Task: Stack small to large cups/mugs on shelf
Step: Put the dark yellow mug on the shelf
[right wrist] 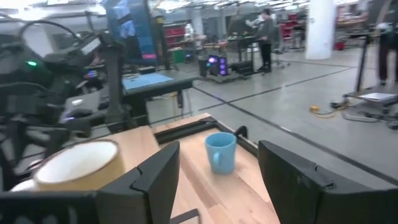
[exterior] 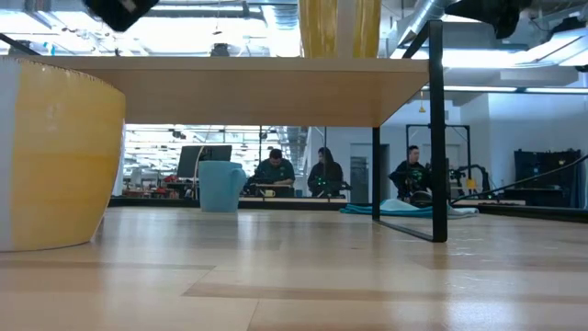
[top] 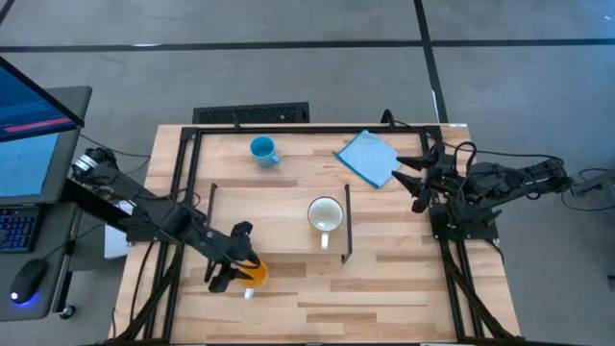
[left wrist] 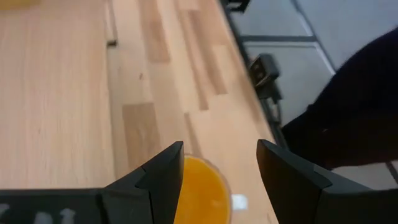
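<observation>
Desk [top: 384, 288]: pale wood planks, black frame rails, grey floor around.
Shelf [top: 279, 207]: mid-desk; yellow mug [top: 326, 216] on its right end.
Blue mug [top: 262, 150]: behind the shelf, blue cloth [top: 369, 158] to its right.
Orange mug [top: 252, 273]: before the shelf's left end; left gripper [top: 233, 259] released, fingers above it.
Right gripper [top: 411, 178]: released, right of the shelf.
Low view only: three seated people beyond the shelf.
Writing: none legible.

my two arms are dark and jointed, black cables looped along the right arm [top: 500, 185]; my left gripper [left wrist: 221, 180] has chunky matte wedge fingers.
</observation>
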{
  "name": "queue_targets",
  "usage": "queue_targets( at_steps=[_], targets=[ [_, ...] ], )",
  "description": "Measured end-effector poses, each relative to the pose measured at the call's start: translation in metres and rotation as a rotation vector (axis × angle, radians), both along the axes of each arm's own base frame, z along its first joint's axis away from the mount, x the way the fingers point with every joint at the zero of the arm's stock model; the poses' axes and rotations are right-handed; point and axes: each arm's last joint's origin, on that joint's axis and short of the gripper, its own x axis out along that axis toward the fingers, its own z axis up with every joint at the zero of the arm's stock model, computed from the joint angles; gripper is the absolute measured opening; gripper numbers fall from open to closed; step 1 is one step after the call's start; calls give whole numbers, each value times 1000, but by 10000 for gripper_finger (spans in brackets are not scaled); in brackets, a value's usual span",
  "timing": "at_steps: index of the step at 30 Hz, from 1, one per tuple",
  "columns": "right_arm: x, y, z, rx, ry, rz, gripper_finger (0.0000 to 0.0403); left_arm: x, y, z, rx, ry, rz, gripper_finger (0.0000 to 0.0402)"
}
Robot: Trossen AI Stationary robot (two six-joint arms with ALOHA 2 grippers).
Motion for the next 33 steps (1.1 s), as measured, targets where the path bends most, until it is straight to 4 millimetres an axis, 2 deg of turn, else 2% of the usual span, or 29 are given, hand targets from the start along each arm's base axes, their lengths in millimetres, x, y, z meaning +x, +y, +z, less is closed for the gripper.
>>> queue_targets(
  at_steps=[5, 15, 23, 33],
  targets=[
    [1, 2, 0, 2, 1, 61, 240, 6, -2, -15, 20, 87, 46, 188],
    [1, 2, 0, 17, -3, 71, 240, 14, -6, -29, 76, 134, 60, 141],
    [1, 2, -1, 16, 6, 73, 240, 15, -8, -30, 69, 135, 67, 122],
    [1, 2, -2, 13, 21, 75, 240, 4, -31, -26, -63, 165, -63, 116]
  ],
)
